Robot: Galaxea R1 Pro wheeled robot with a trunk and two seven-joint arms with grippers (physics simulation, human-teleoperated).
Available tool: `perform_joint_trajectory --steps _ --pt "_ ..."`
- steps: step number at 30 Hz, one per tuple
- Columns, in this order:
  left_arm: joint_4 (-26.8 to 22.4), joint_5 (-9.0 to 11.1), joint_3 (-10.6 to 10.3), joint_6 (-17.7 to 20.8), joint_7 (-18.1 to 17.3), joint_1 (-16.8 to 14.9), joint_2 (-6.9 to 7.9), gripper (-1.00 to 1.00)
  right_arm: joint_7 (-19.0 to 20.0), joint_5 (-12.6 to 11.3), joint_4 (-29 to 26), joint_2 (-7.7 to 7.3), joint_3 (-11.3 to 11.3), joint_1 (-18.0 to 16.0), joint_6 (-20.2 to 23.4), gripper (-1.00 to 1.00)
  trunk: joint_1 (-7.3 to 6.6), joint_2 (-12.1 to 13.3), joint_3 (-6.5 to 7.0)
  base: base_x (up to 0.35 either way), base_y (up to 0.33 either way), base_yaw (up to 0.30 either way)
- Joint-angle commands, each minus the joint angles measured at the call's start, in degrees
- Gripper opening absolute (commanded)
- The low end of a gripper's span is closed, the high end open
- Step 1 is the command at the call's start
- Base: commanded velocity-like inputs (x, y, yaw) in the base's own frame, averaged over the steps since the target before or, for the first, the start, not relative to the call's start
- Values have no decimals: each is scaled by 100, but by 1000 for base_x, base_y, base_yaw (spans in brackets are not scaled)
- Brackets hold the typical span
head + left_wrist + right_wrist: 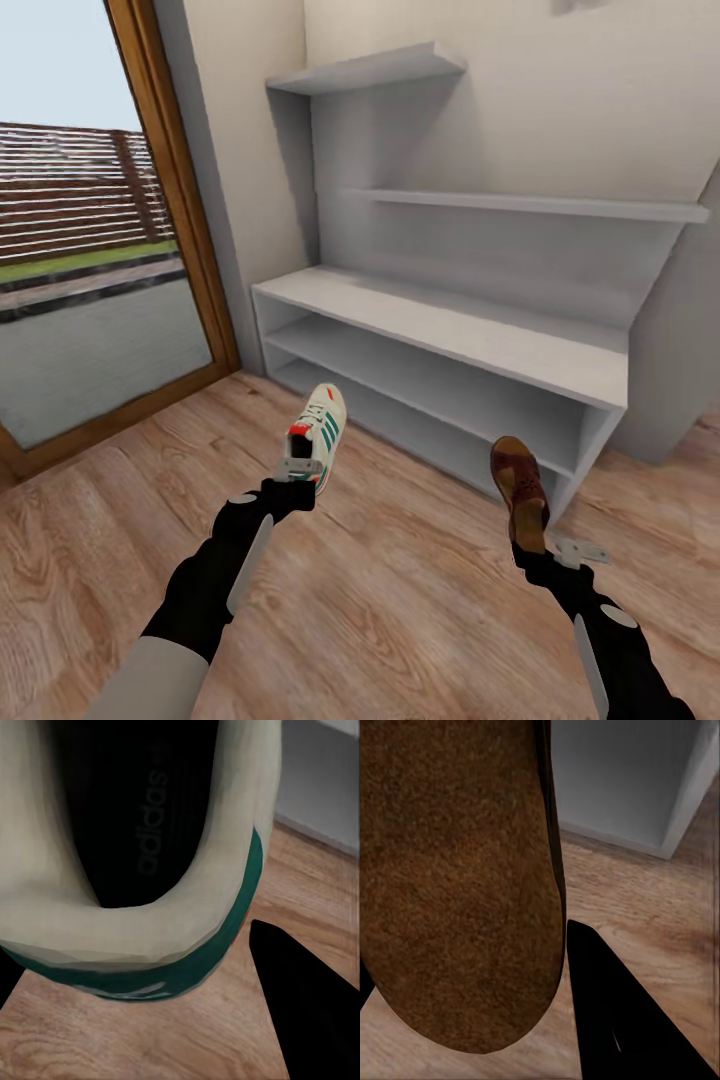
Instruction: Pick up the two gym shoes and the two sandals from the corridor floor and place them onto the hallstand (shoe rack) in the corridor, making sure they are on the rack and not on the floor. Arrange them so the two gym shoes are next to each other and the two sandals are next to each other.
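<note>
Jaws: L on gym shoe (320,425), R on sandal (519,490), both arms fwd, above floor (400,600).

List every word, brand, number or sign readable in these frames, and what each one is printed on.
"adidas": printed in faint grey on the dark insole of the gym shoe, seen in the left wrist view; this shoe is held by the left pincer.
No other text: the sandal held by the right pincer, the hallstand and the corridor floor carry no readable words, numbers or signs.
</note>
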Motion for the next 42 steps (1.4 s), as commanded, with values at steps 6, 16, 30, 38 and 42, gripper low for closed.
perform_joint_trajectory --steps 6,16,30,38,42 --pt "-7 45 2 31 6 -4 1 -100 38 33 -9 4 -17 -4 36 -100 -1 -2 -5 0 0 -300" --pt "-7 45 2 30 6 0 1 -100 38 33 -10 4 -18 -4 36 -100 -1 -2 -5 0 0 -300" --pt "-7 46 2 31 6 -1 0 -100 38 33 -14 4 -18 -4 36 -100 -1 -2 -5 0 154 -300" --pt "-7 45 2 30 6 0 0 -100 38 33 -15 4 -16 -4 36 -100 -1 -2 -5 0 302 -300" --pt "-7 48 2 30 6 0 0 -100 38 37 -17 4 -17 -4 36 -100 -1 -2 -5 0 239 -245"
